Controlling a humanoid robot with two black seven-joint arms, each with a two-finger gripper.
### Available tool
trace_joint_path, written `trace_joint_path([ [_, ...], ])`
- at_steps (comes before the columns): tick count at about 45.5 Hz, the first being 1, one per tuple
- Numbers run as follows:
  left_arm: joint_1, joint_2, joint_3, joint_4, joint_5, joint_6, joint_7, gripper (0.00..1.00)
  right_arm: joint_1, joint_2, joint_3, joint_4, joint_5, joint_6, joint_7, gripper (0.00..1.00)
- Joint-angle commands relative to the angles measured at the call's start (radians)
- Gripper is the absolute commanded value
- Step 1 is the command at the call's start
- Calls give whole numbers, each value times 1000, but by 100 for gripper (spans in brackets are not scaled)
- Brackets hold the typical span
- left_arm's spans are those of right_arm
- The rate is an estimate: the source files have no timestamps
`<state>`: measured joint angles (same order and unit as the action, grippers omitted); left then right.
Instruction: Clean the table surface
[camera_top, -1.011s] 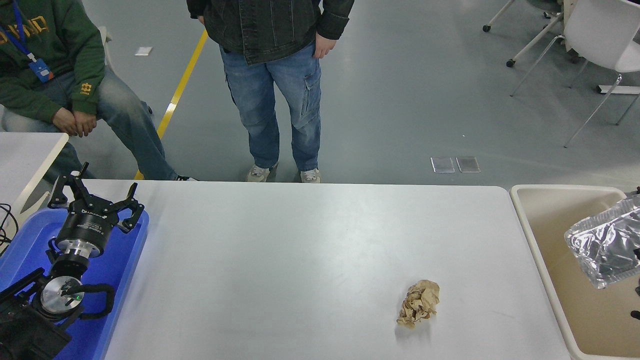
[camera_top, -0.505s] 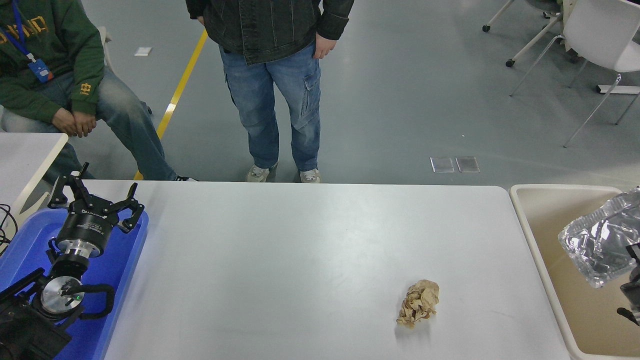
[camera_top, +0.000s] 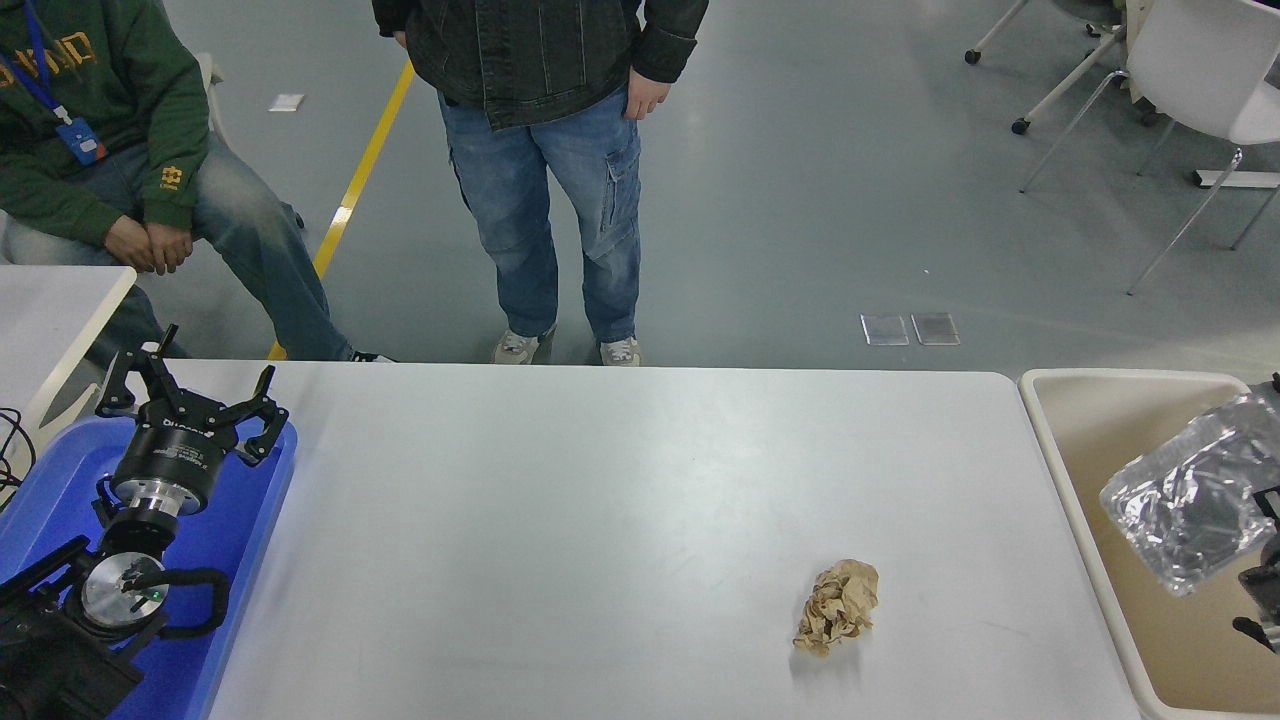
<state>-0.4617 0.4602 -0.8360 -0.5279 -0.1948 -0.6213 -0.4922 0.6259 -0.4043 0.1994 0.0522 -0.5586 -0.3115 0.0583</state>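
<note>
desk surface (camera_top: 620, 480): filling mid-frame between blue tray (camera_top: 225, 560) at left and beige bin (camera_top: 1090, 420) at right.
litter on desk: one crumpled brown paper ball (camera_top: 838, 604), sitting near-right, long axis running near-left to far-right.
right gripper (camera_top: 1262, 580): peeking in at right edge over the bin, under a silver foil bag (camera_top: 1180, 505); jaws state, cannot tell.
left gripper (camera_top: 190, 405): hanging parked over the tray, jaws spread.
key relation: paper ball lying left of the right gripper, well apart from the left; right arm nearer.
likely next: reaching left for the ball.

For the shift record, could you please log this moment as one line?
crumpled brown paper ball: on white tabletop | silver foil bag: over beige bin | left end effector: parked, open
</note>
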Motion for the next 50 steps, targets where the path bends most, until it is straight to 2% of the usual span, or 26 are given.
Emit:
trace_joint_path([
  [1, 0, 0, 0, 0, 0, 0, 0, 100, 0, -1, -32, 0, 20, -3, 0, 100],
  [38, -2, 0, 0, 0, 0, 2, 1, 100, 9, -13, -28, -32, 131, 6, -3, 100],
  [45, -2, 0, 0, 0, 0, 2, 1, 100, 9, -33, 28, 20, 138, 17, -3, 100],
  [50, -2, 0, 0, 0, 0, 2, 1, 100, -14, -96, 118, 142, 138, 17, -2, 100],
])
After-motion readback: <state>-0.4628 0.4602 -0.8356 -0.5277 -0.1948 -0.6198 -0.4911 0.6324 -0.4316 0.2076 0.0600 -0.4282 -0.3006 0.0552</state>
